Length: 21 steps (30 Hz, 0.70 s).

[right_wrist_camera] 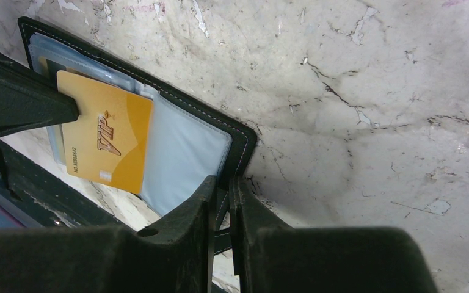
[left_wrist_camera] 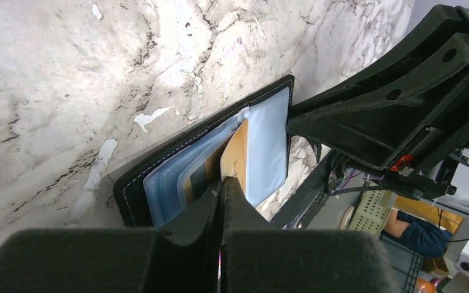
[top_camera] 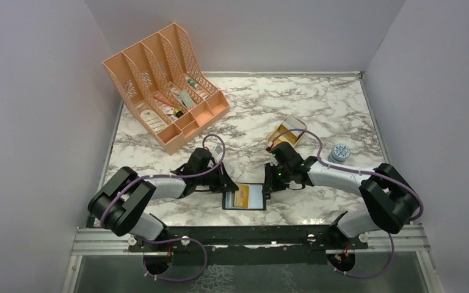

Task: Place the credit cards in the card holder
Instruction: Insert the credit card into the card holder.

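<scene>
The black card holder (top_camera: 255, 206) lies open near the table's front edge, its clear blue-grey sleeves up. My left gripper (top_camera: 227, 184) is shut on a tan-orange VIP card (right_wrist_camera: 107, 137), whose far part lies in among the sleeves. In the left wrist view the gripper (left_wrist_camera: 223, 183) pinches the card's (left_wrist_camera: 237, 152) near edge over the holder (left_wrist_camera: 131, 189). My right gripper (top_camera: 269, 183) is shut on the holder's right edge; in the right wrist view its tips (right_wrist_camera: 223, 183) clamp the black cover (right_wrist_camera: 244, 143). No other loose cards are in view.
A peach desk organiser (top_camera: 165, 85) stands at the back left. A gold tin (top_camera: 287, 131) lies just behind my right gripper. A small blue-grey round lid (top_camera: 340, 152) sits at the right. Walls close in on three sides.
</scene>
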Tool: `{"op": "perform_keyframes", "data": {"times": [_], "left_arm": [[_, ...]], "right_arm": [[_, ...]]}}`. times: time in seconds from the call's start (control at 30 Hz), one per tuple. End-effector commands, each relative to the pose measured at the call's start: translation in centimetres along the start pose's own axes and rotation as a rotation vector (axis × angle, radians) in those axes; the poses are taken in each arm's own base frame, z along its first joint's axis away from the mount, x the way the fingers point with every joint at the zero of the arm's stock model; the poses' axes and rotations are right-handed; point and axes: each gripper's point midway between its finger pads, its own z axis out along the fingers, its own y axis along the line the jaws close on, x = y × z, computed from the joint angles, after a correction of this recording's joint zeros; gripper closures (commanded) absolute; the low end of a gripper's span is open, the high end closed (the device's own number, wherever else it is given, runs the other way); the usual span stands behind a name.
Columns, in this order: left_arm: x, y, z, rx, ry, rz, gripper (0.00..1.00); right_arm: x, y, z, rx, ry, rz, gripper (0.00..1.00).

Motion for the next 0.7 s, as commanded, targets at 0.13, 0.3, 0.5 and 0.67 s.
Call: {"op": "perform_keyframes", "data": {"times": [0.13, 0.3, 0.5, 0.67], "left_arm": [[-0.98, -0.42, 0.37, 0.013, -0.027, 0.035, 1.0], [-0.72, -0.45, 0.45, 0.016, -0.026, 0.032, 1.0], [-0.39, -0.35, 0.55, 0.019, -0.036, 0.019, 1.0], [-0.34, -0.27, 0.61, 0.014, -0.055, 0.027, 1.0]], "right_arm": [[0.69, -0.6, 0.79, 0.03, 0.008, 0.009, 0.86], [0.59, -0.57, 0.76, 0.032, 0.002, 0.019, 0.86], [0.44, -0.55, 0.74, 0.035, -0.006, 0.03, 0.87], [0.58, -0.64, 0.74, 0.036, -0.007, 0.038, 0.87]]}}
